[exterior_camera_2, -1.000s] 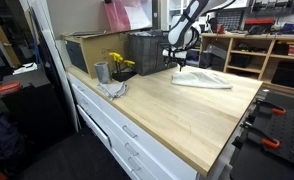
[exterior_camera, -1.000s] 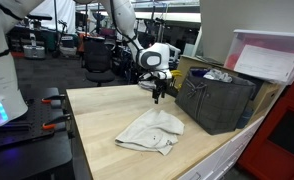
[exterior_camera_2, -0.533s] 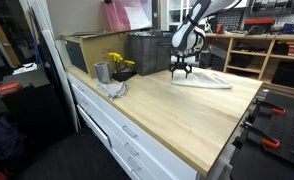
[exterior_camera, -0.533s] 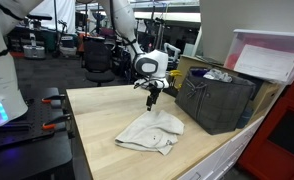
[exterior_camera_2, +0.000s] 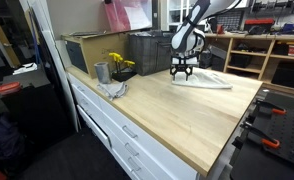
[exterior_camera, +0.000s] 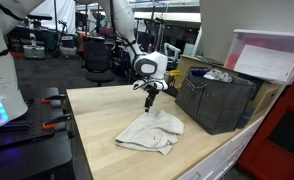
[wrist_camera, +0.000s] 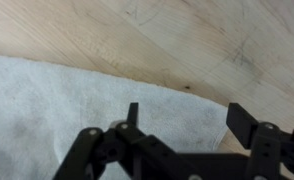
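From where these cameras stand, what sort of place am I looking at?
Most likely a robotics lab or workshop. A long wooden workbench with drawers stands in front of open shelves of equipment. Rolling office chairs sit in the background, and what looks like another white robot stands off to the side.

Gripper [exterior_camera_2: 183, 72] in an exterior view: points down, fingers spread, just above end of white towel [exterior_camera_2: 205, 80]. Towel lies flat on wooden tabletop [exterior_camera_2: 177, 120]. Dark crate [exterior_camera_2: 147, 48] stands behind. Yellow-handled tools [exterior_camera_2: 119, 62], grey cup [exterior_camera_2: 101, 72], grey rag [exterior_camera_2: 114, 89] sit together, well apart from towel.
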